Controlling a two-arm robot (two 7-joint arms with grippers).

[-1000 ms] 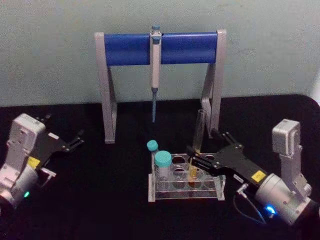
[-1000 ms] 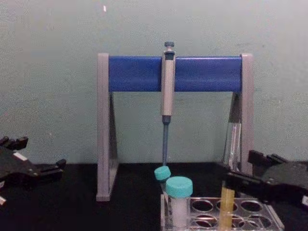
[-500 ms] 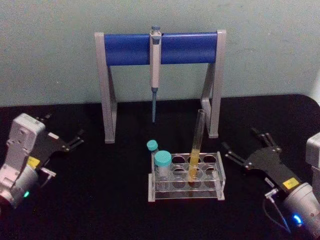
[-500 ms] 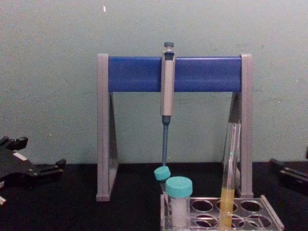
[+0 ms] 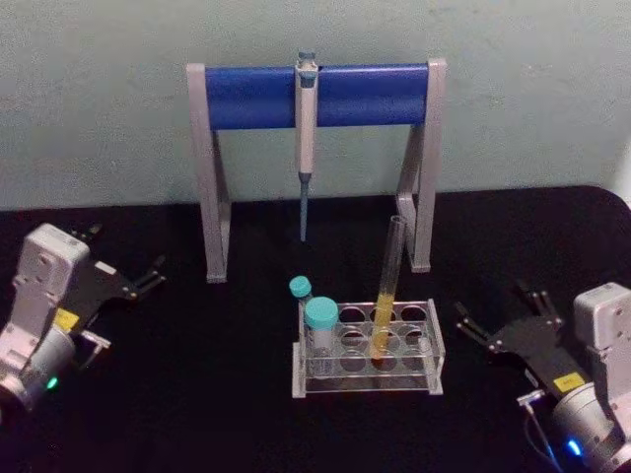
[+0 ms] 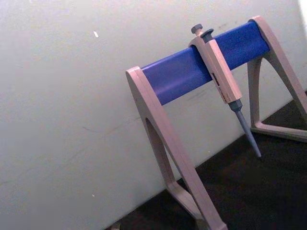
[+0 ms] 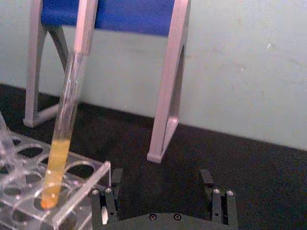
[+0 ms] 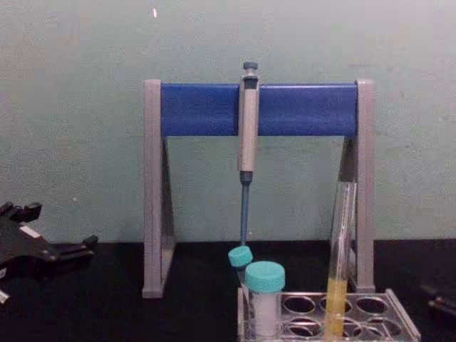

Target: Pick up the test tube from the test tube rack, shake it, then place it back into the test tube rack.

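While open, right end effector [image 5: 501, 317] sits low (rack-side).

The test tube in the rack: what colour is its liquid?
Yellow-orange, filling the lower part of the test tube; the right wrist view shows it best.

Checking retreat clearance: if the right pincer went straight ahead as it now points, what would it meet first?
Probably the right leg of the pipette stand: the open right pincer aims toward it, past the rack's right end, with bare table between. The test tube stands farther in; depth is uncertain.
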